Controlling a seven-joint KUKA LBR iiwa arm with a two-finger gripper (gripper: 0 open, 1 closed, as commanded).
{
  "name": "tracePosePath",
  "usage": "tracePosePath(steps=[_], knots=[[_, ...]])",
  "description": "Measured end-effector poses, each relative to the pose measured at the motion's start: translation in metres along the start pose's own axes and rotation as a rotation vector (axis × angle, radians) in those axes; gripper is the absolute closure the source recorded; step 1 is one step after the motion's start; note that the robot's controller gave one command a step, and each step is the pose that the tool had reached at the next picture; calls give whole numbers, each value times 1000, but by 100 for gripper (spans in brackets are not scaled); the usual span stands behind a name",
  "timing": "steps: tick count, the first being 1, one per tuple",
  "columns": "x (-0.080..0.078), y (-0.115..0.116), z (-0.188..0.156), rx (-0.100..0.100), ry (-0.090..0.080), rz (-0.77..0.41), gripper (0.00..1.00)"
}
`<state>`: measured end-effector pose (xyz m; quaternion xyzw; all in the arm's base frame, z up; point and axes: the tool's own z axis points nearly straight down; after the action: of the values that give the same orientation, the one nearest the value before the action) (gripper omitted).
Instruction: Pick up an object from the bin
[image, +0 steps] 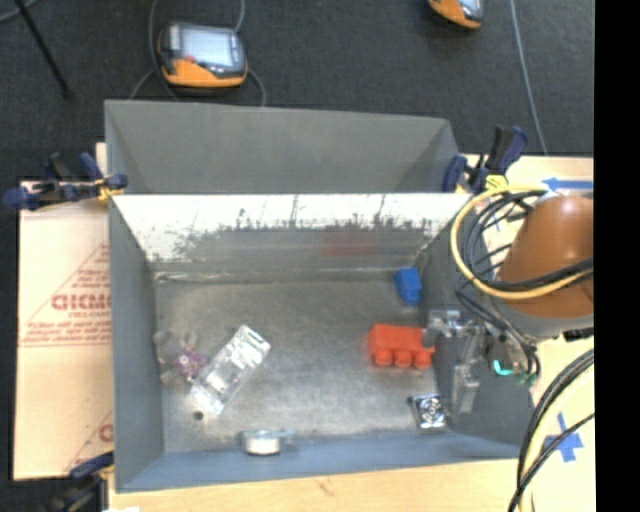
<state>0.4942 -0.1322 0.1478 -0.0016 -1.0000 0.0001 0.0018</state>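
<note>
My gripper hangs low at the right side of the bin, open, with nothing between its fingers. A red block with bumps along its lower edge lies just left of it, its right end close to the upper fingertip. Whether they touch I cannot tell. Below the lower fingertip, a small shiny black-and-silver piece rests near the bin's front right corner. A small blue object sits against the back wall, above the red block.
A clear plastic box lies tilted at the left, with a small clear pinkish thing beside it. A silvery round cap rests at the front wall. The arm with its brown cover and cables fills the right rim.
</note>
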Motion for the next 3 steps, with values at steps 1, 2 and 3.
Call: tracePosePath(steps=[1, 2, 3], knots=[[-65, 28, 75, 6, -19, -147, 0], [-81, -21, 74, -10, -12, -634, 0], [-83, -24, 70, -4, -15, -634, 100]])
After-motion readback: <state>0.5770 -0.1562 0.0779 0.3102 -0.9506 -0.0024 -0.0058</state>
